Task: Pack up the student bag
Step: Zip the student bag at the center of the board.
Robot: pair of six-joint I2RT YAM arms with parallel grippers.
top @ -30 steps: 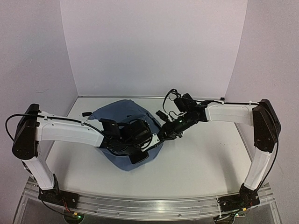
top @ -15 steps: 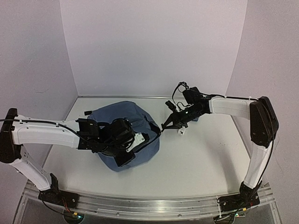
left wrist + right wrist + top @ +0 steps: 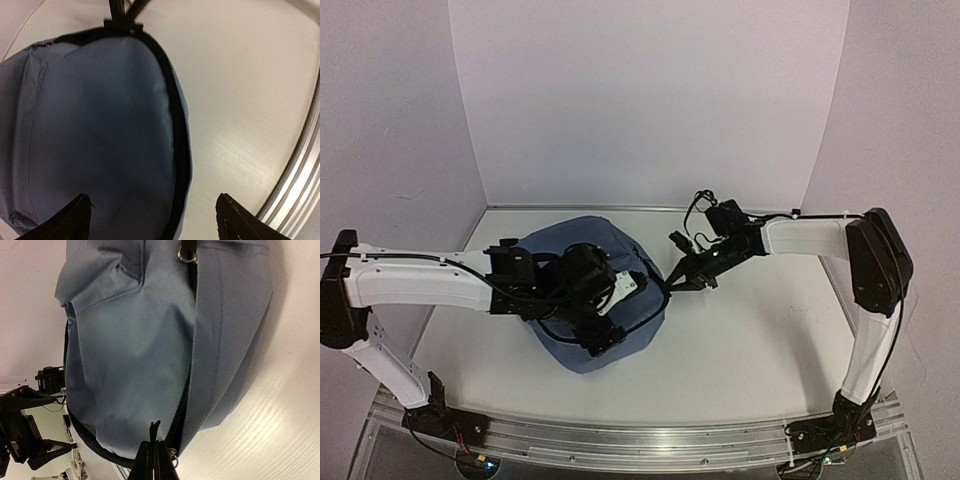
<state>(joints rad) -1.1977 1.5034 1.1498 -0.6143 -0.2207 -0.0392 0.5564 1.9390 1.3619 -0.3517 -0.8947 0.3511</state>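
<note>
Table [image 3: 750, 340]: pale, with the student bag [image 3: 582, 234] lying left of centre, flat and rounded, its right rim toward the right arm. Against a second ago the fabric sits fuller and less bunched, and its position has hardly changed. The left arm now reaches in low from the left. Left gripper [image 3: 155, 220] has slid a little rightward over the bag's front in the last half second; jaws wide apart, nothing between them, above the cloth rather than on it. Right gripper [image 3: 152, 462] has come back toward the near side along the bag's right rim; jaws pinched tight on the zipper pull [image 3: 155, 429], beside the dark zipper [image 3: 186, 400]. Judgement: packing looks done, the zip is being run closed, and the left gripper is placed to steady the bag.
</note>
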